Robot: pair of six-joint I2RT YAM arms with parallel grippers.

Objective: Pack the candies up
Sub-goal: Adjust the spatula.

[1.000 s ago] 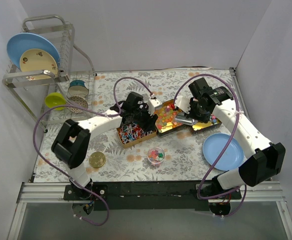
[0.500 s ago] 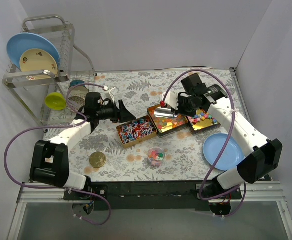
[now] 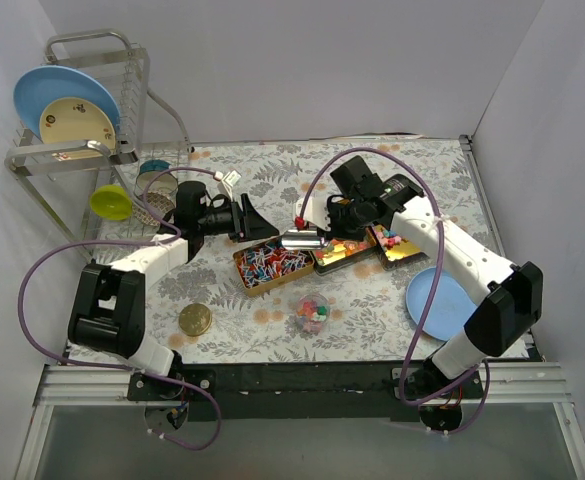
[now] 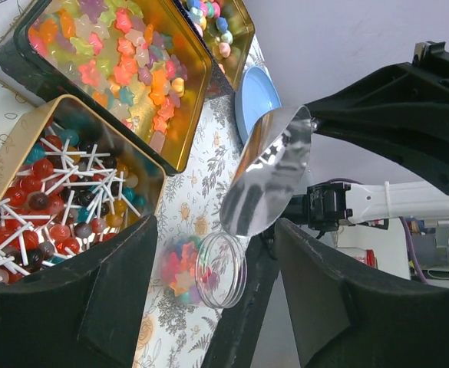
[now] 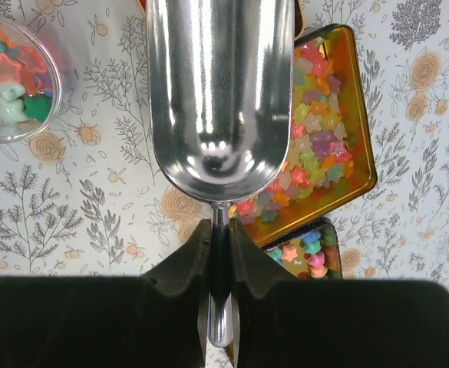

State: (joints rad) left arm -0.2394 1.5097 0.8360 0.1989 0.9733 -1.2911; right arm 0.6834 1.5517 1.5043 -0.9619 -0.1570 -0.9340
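Three open gold tins lie side by side. The left tin [image 3: 270,266] holds red, blue and white stick candies [image 4: 55,199]. The middle tin [image 3: 337,252] holds glossy star gummies [image 4: 124,65]. The right tin [image 3: 397,245] holds pastel candies [image 5: 305,257]. A small clear cup [image 3: 313,311] with a few candies stands in front of the tins. My right gripper [image 3: 330,228] is shut on the handle of an empty metal scoop [image 5: 220,92]. The scoop hangs over the tins' near edge. My left gripper [image 3: 250,218] is open and empty, just left of the tins.
A round gold lid [image 3: 194,319] lies at the front left. A blue plate [image 3: 442,300] lies at the front right under the right arm. A dish rack [image 3: 82,120] with plates and bowls stands at the far left.
My left gripper has risen and moved a little to the left. My right gripper has carried the scoop leftwards from over the right tins.
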